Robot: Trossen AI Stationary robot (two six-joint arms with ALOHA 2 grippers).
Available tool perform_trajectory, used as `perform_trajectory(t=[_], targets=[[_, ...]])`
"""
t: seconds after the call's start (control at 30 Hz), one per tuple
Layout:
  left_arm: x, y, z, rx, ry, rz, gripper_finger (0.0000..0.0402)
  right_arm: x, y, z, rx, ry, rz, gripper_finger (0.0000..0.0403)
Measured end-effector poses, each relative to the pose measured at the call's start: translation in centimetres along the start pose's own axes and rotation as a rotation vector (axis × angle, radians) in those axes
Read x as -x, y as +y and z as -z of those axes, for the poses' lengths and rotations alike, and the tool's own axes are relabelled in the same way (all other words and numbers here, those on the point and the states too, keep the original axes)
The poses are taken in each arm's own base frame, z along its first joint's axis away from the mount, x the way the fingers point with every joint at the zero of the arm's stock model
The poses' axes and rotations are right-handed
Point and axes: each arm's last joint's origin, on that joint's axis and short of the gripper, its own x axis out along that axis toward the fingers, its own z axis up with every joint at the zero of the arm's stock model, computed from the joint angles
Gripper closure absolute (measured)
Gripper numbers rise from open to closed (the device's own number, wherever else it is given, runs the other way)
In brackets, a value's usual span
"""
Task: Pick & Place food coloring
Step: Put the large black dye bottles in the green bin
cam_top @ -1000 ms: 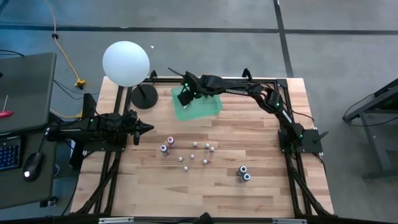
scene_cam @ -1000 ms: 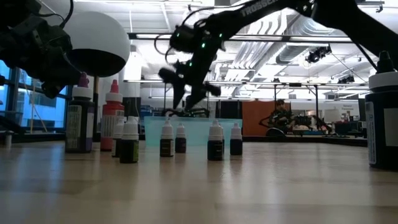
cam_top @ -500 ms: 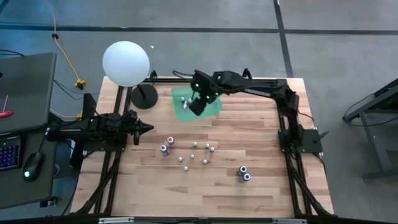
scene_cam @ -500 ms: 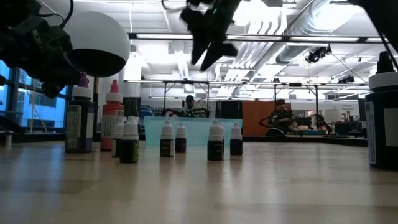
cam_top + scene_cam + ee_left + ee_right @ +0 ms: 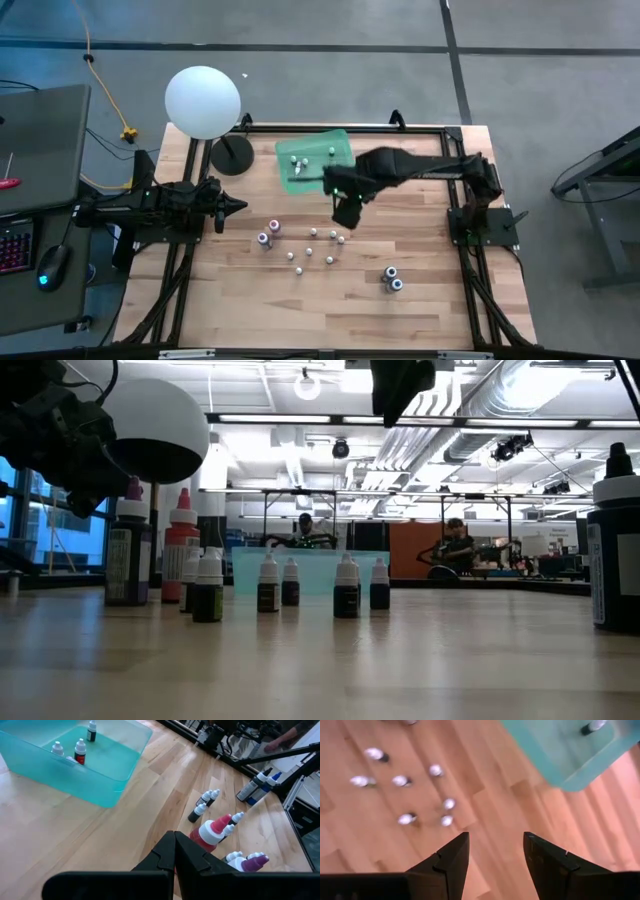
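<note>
Between bin (image 5: 317, 160) and bottles (image 5: 314, 245), the right gripper (image 5: 346, 214) hangs, fingers wide and empty; next, descend onto one.

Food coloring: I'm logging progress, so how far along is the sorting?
Done: four bottles are in the teal bin. In hand: nothing; the right gripper is open and empty, over the wood between the bin and the loose cluster. The left gripper waits shut at the table's left. Left: about ten bottles on the table.
</note>
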Motion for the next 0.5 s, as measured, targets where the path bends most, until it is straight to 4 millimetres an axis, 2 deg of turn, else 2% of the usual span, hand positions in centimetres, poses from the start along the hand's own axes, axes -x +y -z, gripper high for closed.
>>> perform_trajectory(t=[0.17,0.4,0.5], targets=[[0.0,0.0,0.0,0.0,0.0,0.0,0.0401,0.4,2.2,1.6,-0.037,0.012,0.002,0.0224],[0.0,-0.1,0.1,0.0,0.023,0.039,0.0401,1.3,5.0,4.8,-0.075,0.101,0.011,0.0224],[0.0,-0.1,0.1,0.0,0.029,0.049,0.0401,2.2,6.0,6.0,-0.111,0.089,-0.01,0.0224]])
